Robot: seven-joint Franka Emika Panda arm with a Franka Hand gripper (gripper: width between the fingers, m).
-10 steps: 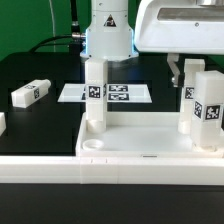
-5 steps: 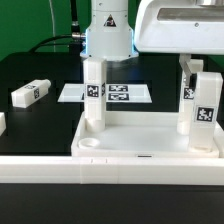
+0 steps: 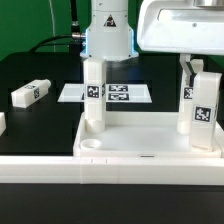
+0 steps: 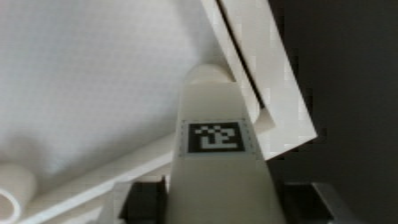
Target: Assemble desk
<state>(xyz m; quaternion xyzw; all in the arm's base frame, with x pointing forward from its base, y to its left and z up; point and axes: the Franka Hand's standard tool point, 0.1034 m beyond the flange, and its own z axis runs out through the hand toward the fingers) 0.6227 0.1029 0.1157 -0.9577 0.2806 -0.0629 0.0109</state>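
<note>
The gripper (image 4: 217, 205) is clamped on the held leg block (image 4: 217, 120). In the wrist view its two dark fingers (image 4: 143, 205) press against opposite sides of the white block, and a black-and-white tag faces the camera just beyond them. The block runs straight down from the hand to the desk tabletop (image 3: 130, 160), beside the raised rim, with the black table (image 3: 40, 130) just outside that rim.

In the exterior view the hand hangs at the upper part of the exterior view's right, and the held block stands upright directly beneath it, at the near corner of the tabletop on that side. Two tags show there. The larger is on the held block, the smaller on a second leg block standing upright behind it.

Well away from the hand, towards the exterior view's left, a third leg block (image 3: 95, 95) stands upright in the far corner of the tabletop. A round corner socket (image 3: 90, 143) sits open in the near corner on that side.

Beyond that block the marker board (image 3: 130, 92) lies flat on the table in front of the arm's base (image 3: 107, 35).

Farthest from the hand, a fourth leg block (image 3: 30, 93) lies on its side on the table. Another white piece (image 3: 2, 122) is cut off by the frame edge, and I cannot tell what it is.
</note>
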